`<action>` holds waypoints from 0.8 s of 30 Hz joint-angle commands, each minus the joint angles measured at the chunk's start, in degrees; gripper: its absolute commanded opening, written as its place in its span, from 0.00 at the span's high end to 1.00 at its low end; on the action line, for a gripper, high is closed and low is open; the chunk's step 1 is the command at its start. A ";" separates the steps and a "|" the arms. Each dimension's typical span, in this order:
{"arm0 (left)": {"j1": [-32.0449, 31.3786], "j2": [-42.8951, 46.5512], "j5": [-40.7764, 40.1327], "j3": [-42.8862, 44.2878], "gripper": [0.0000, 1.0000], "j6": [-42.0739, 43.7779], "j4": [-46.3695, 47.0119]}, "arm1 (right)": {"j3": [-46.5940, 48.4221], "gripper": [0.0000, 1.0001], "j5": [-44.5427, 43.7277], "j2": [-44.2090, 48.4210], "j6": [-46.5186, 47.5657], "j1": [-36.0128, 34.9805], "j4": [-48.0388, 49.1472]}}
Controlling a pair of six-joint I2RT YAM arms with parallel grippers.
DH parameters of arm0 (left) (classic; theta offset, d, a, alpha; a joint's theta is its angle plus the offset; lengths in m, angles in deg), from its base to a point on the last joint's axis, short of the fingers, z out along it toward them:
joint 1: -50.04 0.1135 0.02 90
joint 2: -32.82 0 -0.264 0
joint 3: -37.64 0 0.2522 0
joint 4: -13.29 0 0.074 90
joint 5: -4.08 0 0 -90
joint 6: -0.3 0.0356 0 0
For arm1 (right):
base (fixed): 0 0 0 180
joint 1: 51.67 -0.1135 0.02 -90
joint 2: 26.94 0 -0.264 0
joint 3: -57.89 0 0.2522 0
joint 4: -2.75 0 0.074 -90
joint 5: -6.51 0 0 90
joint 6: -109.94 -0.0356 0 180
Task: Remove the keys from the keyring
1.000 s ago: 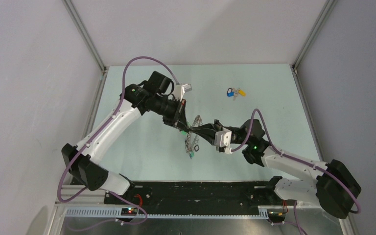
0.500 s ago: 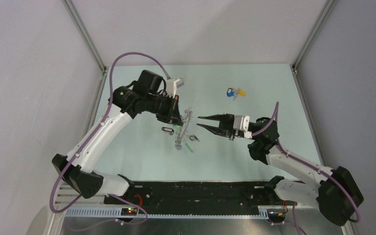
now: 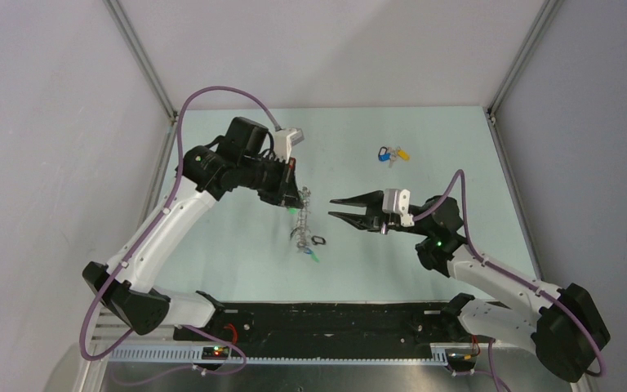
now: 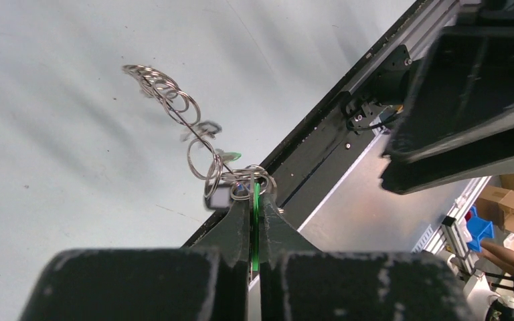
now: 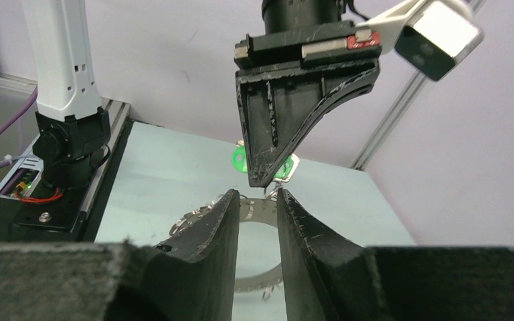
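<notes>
Keyring (image 5: 256, 208), half hidden behind narrowly parted right hand (image 3: 332, 207), hangs from left hand (image 4: 254, 194) pinching green key (image 5: 239, 159).

Light falls soft and even from above. The table (image 3: 457, 147) shows pale mint without glare, and only faint, diffuse shadows lie on it. In the left wrist view the left gripper (image 4: 254, 199) fills the bottom as a dark, unfocused mass. Beyond its jaws the keyring (image 4: 167, 93) is sharp, while a dark key (image 4: 205, 128) halfway along it is smeared by blur. Right of the jaws a metal plate (image 4: 348, 221) is washed pale. In the right wrist view the right gripper (image 5: 258, 197) looks grainy and soft close to the lens. Ahead of its jaws focus is crisp and a green key (image 5: 239, 159) glows saturated. Up and to the right a white housing (image 5: 435, 37) nears overexposure.
</notes>
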 commanded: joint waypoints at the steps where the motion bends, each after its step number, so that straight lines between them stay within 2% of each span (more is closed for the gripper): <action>1: 0.35 2.65 3.43 2.30 1.00 0.00 2.04 | 0.93 0.68 -2.58 -2.61 -0.28 -2.25 1.29; 13: 0.33 3.37 6.31 1.96 1.00 -0.81 2.11 | 3.88 0.63 -5.15 -10.36 -1.54 -3.96 5.85; 21: 0.39 3.15 6.61 1.81 1.00 -0.68 2.13 | 9.11 0.63 -6.68 -15.22 -2.32 -5.10 5.52; 24: 0.24 2.70 7.69 2.71 1.00 -1.03 2.08 | 10.00 0.67 -6.82 -16.25 -2.38 -5.14 5.36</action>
